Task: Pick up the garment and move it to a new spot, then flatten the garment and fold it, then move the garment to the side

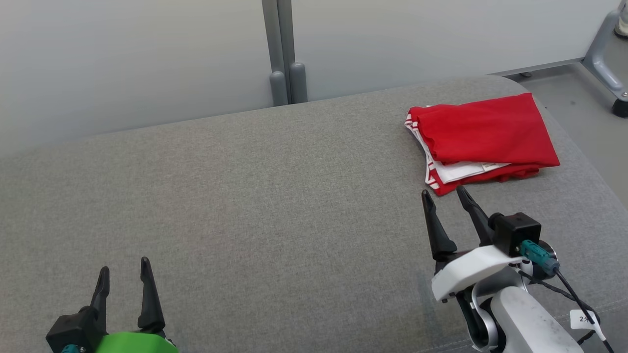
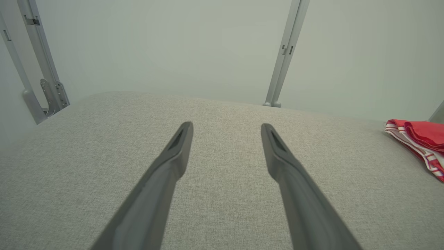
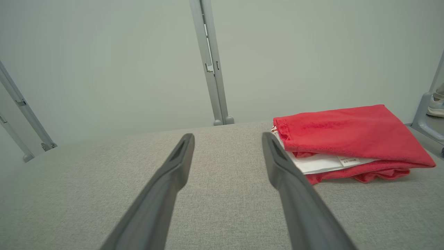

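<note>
A red garment (image 1: 483,137) with white striped trim lies folded in a flat stack at the far right of the grey cushioned surface (image 1: 245,196). My right gripper (image 1: 444,193) is open just short of its near edge, fingers apart and holding nothing. In the right wrist view the garment (image 3: 350,135) lies just beyond and right of the open right gripper (image 3: 227,139). My left gripper (image 1: 124,271) stands open at the lower left, far from the cloth. From the left wrist, the open left gripper (image 2: 225,126) hangs over bare fabric, with the garment (image 2: 421,142) at the right edge.
Pale wall panels with a grey post (image 1: 284,54) stand behind the surface. A grey metal frame leg (image 1: 606,63) stands on the floor at the far right. A shoe (image 3: 435,107) shows at the right edge of the right wrist view.
</note>
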